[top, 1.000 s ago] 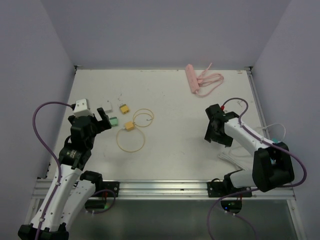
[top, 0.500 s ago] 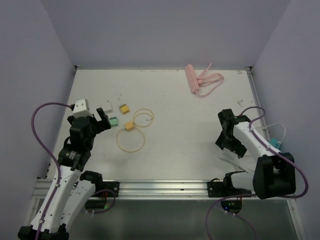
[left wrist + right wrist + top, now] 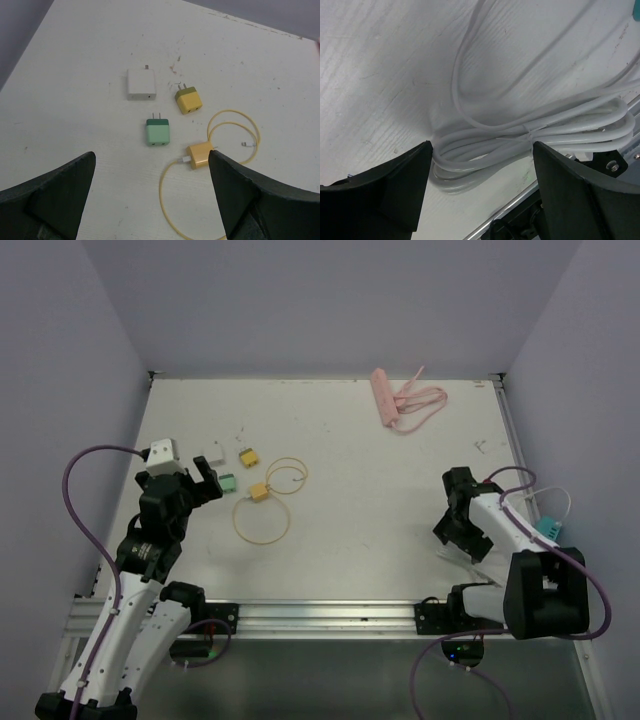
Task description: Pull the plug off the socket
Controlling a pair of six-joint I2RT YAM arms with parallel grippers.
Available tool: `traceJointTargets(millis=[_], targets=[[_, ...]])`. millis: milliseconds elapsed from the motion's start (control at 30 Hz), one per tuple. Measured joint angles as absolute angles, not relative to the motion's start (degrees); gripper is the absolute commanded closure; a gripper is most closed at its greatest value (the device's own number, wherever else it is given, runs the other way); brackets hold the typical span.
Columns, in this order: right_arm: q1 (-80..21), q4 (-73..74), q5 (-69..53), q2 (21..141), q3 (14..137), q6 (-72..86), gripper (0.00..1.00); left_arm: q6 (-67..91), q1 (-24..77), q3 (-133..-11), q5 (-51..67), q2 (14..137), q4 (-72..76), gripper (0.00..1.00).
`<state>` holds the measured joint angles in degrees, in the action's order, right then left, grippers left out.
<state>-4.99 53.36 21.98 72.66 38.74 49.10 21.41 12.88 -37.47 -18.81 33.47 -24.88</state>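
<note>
A pink power strip [image 3: 383, 398] with its coiled pink cord [image 3: 420, 400] lies at the far side of the table; I cannot tell whether a plug sits in it. My left gripper [image 3: 205, 478] is open and empty, hovering over several small chargers; in the left wrist view [image 3: 150, 165] its jaws stand wide apart. My right gripper [image 3: 456, 526] is open and empty near the right front corner, just above a tied bundle of white cable [image 3: 520, 140]. A teal plug-like block [image 3: 547, 529] lies to the right of it.
Below the left gripper lie a white charger [image 3: 140, 83], a yellow charger [image 3: 189, 99], a green charger [image 3: 158, 133] and a yellow charger [image 3: 200, 154] on a looped yellow cable [image 3: 262, 520]. The table's front rail [image 3: 330, 612] is close to the white cable.
My right arm has swung right and back toward the near edge, from the open table to over the white cable bundle. The left arm has not moved.
</note>
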Motion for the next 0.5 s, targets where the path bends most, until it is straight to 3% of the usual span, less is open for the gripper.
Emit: traceJointTargets(millis=[267,500], targets=[[-4.64,47.03,20.47,72.69,36.27,43.29,0.39,21.41,12.88,-37.47,-18.81,33.63,-24.88,0.02],[-8.97,38.81,14.04,74.37,36.21,42.11,0.71,21.43,12.88,-37.47,-18.81,33.69,-24.86,0.02]])
